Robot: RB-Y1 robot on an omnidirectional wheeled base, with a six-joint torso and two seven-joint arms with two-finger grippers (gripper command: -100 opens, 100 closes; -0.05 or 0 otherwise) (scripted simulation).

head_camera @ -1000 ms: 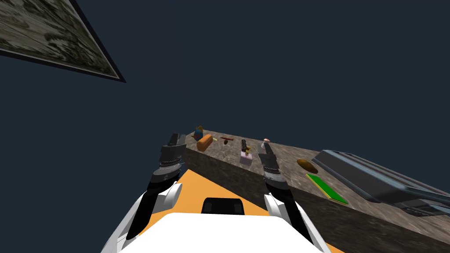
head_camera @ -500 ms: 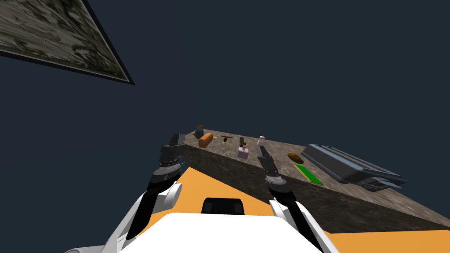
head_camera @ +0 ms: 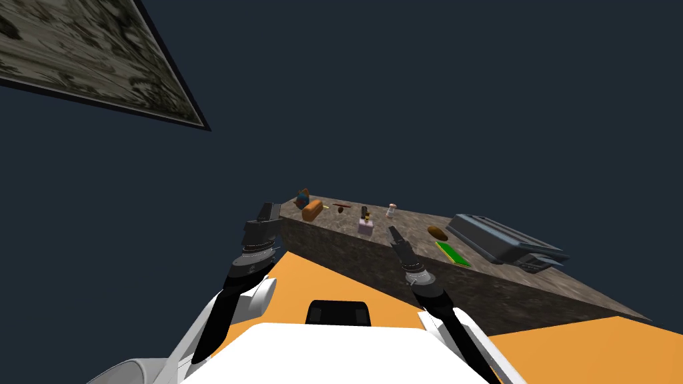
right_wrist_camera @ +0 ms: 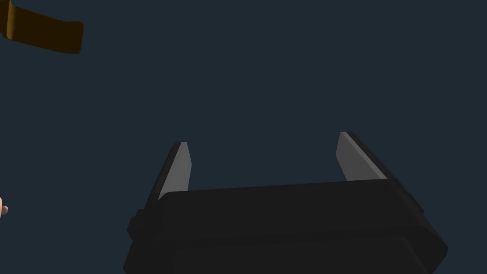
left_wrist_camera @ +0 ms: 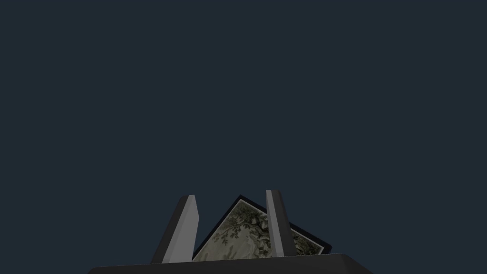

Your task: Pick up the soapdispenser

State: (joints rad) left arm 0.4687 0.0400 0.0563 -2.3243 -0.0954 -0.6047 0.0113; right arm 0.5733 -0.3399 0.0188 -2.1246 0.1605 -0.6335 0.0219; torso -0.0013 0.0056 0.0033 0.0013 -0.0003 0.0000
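L gripper [head_camera: 269, 209] by counter [head_camera: 347, 252] corner, 2 fingers apart; R gripper [head_camera: 392, 231] over front edge, fingers spread, empty; just beyond, pink soap dispenser [head_camera: 365, 225] upright on countertop, nr bread loaf [head_camera: 311, 211].

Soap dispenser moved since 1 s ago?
No. The soap dispenser still stands between the loaf and small bottle on the counter; my camera shifted.

My head view has pulled back from the mottled brown stone counter [head_camera: 533, 280], so the things on it look smaller and more orange floor [head_camera: 587, 347] shows past its end. My right gripper [head_camera: 392, 230] has moved a little lower in view and now sits below the small pale bottle [head_camera: 391, 210] that it overlapped a second ago.
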